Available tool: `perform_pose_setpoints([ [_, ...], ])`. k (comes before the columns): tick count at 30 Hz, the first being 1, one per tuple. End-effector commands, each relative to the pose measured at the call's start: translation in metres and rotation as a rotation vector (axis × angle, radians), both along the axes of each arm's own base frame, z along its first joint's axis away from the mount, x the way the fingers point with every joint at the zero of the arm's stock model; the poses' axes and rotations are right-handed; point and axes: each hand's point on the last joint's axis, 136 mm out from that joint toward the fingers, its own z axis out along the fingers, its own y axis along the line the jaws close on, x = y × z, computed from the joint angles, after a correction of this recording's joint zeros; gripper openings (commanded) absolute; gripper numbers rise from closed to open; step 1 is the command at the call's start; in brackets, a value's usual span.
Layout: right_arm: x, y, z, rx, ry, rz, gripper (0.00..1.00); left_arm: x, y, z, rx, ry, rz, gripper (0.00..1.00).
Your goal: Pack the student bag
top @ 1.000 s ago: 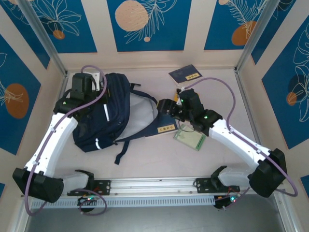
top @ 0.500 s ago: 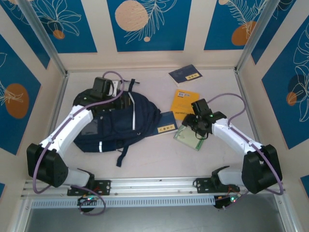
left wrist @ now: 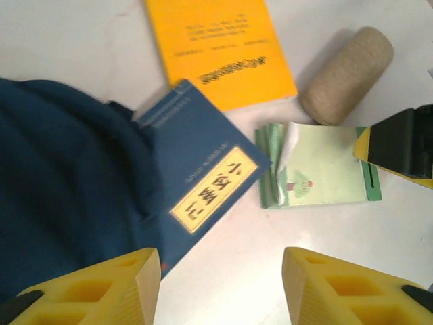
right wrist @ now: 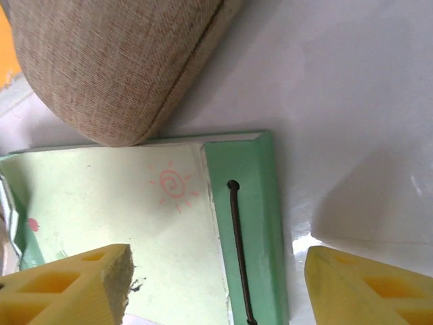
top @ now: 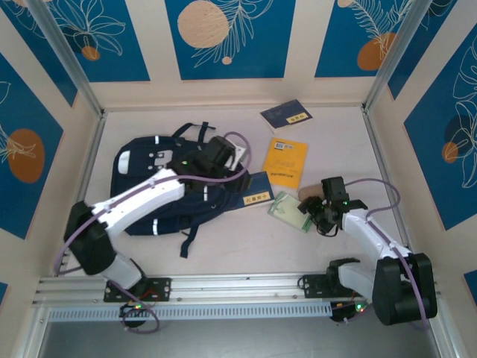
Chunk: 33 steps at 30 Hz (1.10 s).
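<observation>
Sprawling flat on the pale tabletop, the student bag [top: 134, 175] is a soft, rounded mass of navy fabric with thin white stripes and dark straps. A navy book [top: 257, 192] with a yellow label strip lies with one end against the bag's right edge. Further right of the bag sit a glossy yellow book [top: 285, 162], a green notepad [top: 292, 212] and a stubby beige cloth case [top: 309, 194]. A second navy book [top: 286, 113] lies right of the bag, toward the back wall.

The left gripper [top: 232, 164] hangs over the bag's right edge with its yellow jaws partly apart and nothing between them. The right gripper [top: 313, 216], well right of the bag, sits over the notepad with its jaws spread wide and empty. I cannot tell if it touches the paper.

From the left wrist you can read printed characters on the book's label and see the notepad's top sheet curling up. The right wrist brings out the case's coarse weave and seam, a pink sun doodle on the pad, and a dark cord down its green cover.
</observation>
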Motion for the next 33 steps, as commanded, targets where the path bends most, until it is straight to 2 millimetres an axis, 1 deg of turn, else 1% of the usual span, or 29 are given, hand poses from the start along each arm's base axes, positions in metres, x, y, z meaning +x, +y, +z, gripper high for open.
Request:
perform_pose_setpoints([
  [1,-0.001,-0.002,0.004,-0.005,-0.023,0.005,0.63,-0.003,-0.043,-0.016,-0.046,0.064,-0.043,0.43],
  [5,-0.003,-0.003,0.006,-0.003,-0.032,-0.008,0.57,0.0,-0.084,-0.038,-0.075,0.113,-0.089,0.27],
  [7,-0.007,-0.004,0.006,0.003,-0.019,-0.032,0.57,0.003,-0.101,-0.053,-0.06,0.141,-0.109,0.23],
  [10,-0.011,-0.004,0.007,0.014,-0.008,-0.052,0.57,0.001,-0.121,-0.075,-0.037,0.197,-0.136,0.22],
  [12,-0.013,-0.006,0.008,0.011,-0.011,-0.064,0.57,-0.002,-0.129,-0.088,-0.022,0.22,-0.143,0.24],
  [16,-0.013,-0.006,0.007,0.015,-0.033,-0.057,0.57,-0.01,-0.13,-0.113,0.026,0.251,-0.131,0.28],
  [19,-0.008,0.01,0.007,0.093,-0.061,0.015,0.57,-0.016,-0.125,-0.13,0.053,0.262,-0.114,0.28],
  [22,-0.005,0.014,0.004,0.106,-0.066,0.057,0.57,-0.016,-0.121,-0.142,0.06,0.266,-0.096,0.28],
  [25,-0.003,0.014,0.0,0.12,-0.064,0.069,0.57,-0.016,-0.119,-0.152,0.084,0.265,-0.092,0.27],
  [30,-0.004,0.013,-0.006,0.138,-0.025,0.07,0.57,-0.02,-0.11,-0.172,0.122,0.287,-0.08,0.26],
  [33,-0.003,0.013,-0.008,0.139,-0.009,0.078,0.57,-0.022,-0.107,-0.179,0.126,0.294,-0.072,0.26],
])
